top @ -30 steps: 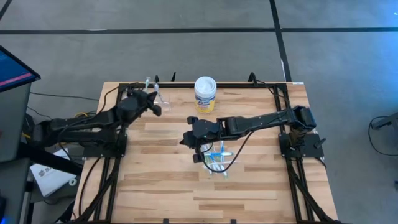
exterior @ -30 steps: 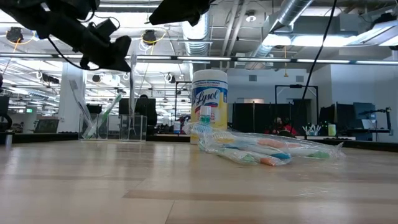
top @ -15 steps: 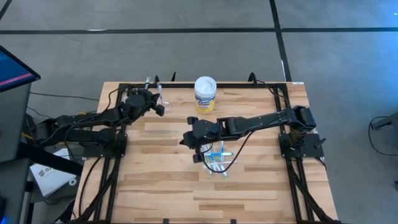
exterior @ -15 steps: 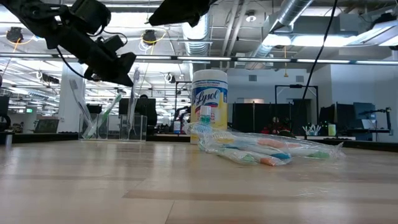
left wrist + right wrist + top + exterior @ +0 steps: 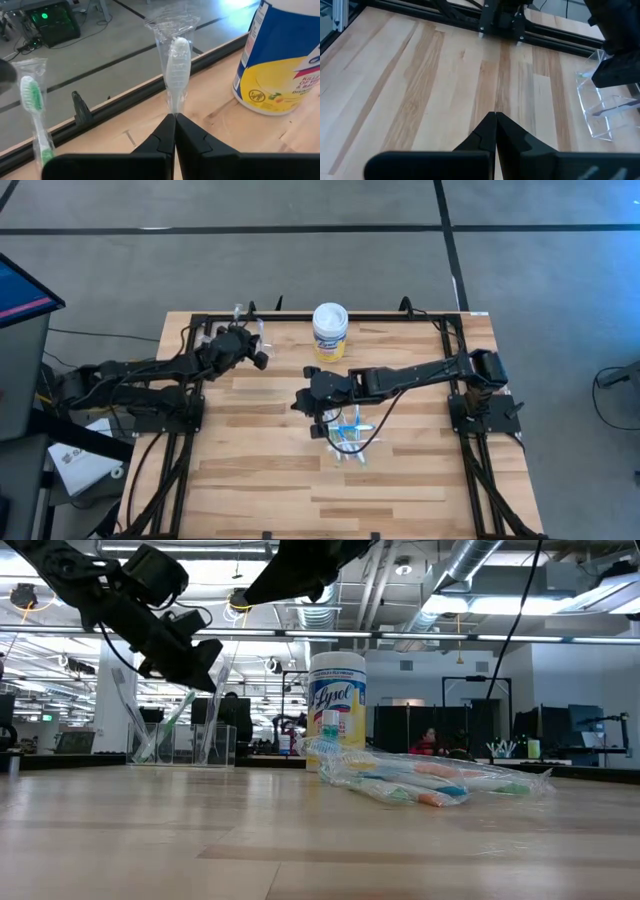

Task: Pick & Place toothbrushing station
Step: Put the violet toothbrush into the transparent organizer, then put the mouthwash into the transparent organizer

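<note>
At the far left corner stands the clear plastic cup (image 5: 185, 745), also in the right wrist view (image 5: 607, 107), with a green toothbrush (image 5: 178, 710) leaning inside. My left gripper (image 5: 258, 352) hovers just above it, shut on a white toothbrush (image 5: 176, 60) in a clear wrapper. Another wrapped green toothbrush (image 5: 32, 105) shows beside it. A loose pile of wrapped toothbrushes lies at mid-table. My right gripper (image 5: 318, 422) hangs shut over the table beside that pile, touching nothing. My left gripper pinches the wrapped white toothbrush between its two fingertips at the handle just below the head (image 5: 173, 106). The bristle end and the wrapper's free end stick out past the fingertips. The brush is lifted clear of the table.
A white-lidded, yellow-labelled wipes tub (image 5: 330, 330) stands at the far edge, between the cup and the table's middle. A black metal frame (image 5: 80, 107) runs along the table's edges. Bare wood (image 5: 270, 480) lies toward the near edge.
My left gripper has sunk and crept toward the clear cup and the tub, carrying the white toothbrush, still shut on it. The pile and the tub have stayed put.
</note>
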